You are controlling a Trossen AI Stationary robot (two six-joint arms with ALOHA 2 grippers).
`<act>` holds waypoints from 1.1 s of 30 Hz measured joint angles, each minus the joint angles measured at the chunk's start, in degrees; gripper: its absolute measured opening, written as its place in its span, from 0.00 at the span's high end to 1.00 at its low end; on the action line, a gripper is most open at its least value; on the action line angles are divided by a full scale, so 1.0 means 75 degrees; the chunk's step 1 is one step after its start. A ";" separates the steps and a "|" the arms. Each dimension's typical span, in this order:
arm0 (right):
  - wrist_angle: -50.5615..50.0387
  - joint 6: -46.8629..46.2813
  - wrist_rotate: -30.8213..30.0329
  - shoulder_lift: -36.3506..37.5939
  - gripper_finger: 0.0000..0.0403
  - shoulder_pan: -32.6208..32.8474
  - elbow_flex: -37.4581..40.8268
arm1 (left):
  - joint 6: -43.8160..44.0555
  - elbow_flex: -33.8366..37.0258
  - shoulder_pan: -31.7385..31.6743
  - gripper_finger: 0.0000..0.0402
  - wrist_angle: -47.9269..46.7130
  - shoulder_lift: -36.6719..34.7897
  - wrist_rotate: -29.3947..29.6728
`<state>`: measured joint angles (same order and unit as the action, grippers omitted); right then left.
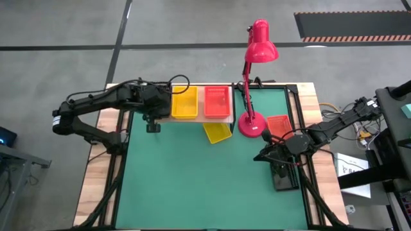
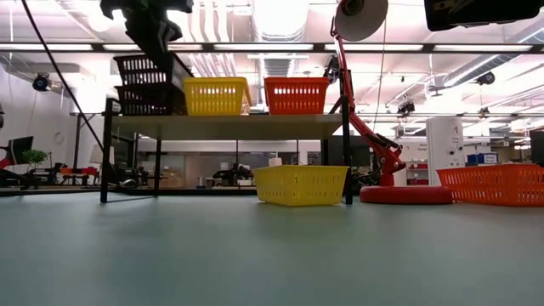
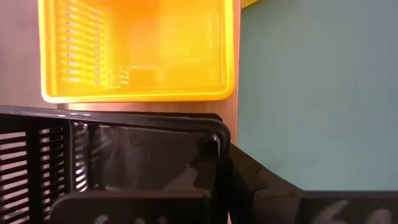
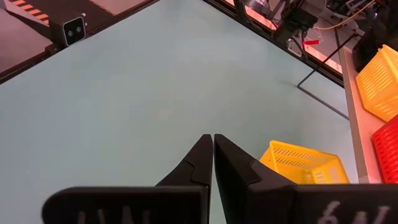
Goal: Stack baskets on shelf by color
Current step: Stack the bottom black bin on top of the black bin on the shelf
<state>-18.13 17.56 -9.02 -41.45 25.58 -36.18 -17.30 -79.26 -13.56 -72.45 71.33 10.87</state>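
The light-wood shelf [image 2: 229, 126] stands at the table's far side. On it are black baskets [image 2: 151, 100] at the left end, a yellow basket [image 2: 217, 95] in the middle and an orange-red basket [image 2: 296, 94] at the right end. My left gripper [image 3: 214, 158] is over the shelf's left end [image 1: 151, 109], shut on the top black basket [image 2: 153, 70]. Another yellow basket [image 1: 217, 132] lies on the table by the shelf's near edge. Another orange-red basket [image 1: 278, 124] lies at the right. My right gripper [image 4: 213, 138] is shut and empty above the table's right side [image 1: 259, 156]. My left gripper holds the top black basket by its wall near a corner [image 3: 214, 134]. One finger [image 3: 261, 186] is outside the wall and the other seems to be inside. The fingers come from above, pointing down. The basket sits slightly tilted on the black basket below [image 2: 151, 102].
A red desk lamp stands with its round base [image 1: 252, 124] just right of the shelf, between the loose yellow and orange-red baskets. Its arm [image 1: 246, 70] rises over the shelf's right end. Open green table top [image 1: 205, 186] lies toward the near edge.
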 joint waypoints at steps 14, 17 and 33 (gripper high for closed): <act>0.0000 0.0000 0.0003 0.0000 0.98 0.0000 0.0000 | 0.0075 0.0000 0.0000 1.00 0.0010 0.0193 0.0046; -0.0003 0.0000 0.0003 -0.0003 0.98 0.0003 0.0000 | 0.0079 0.0000 0.0000 1.00 0.0007 0.0193 0.0054; -0.0006 -0.0319 0.0003 -0.0003 0.98 0.0000 0.0000 | 0.0744 -0.0195 0.0051 0.70 0.0000 0.0190 0.0404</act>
<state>-18.17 15.17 -8.99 -41.47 25.58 -36.18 -11.72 -80.73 -13.18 -72.45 72.75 13.90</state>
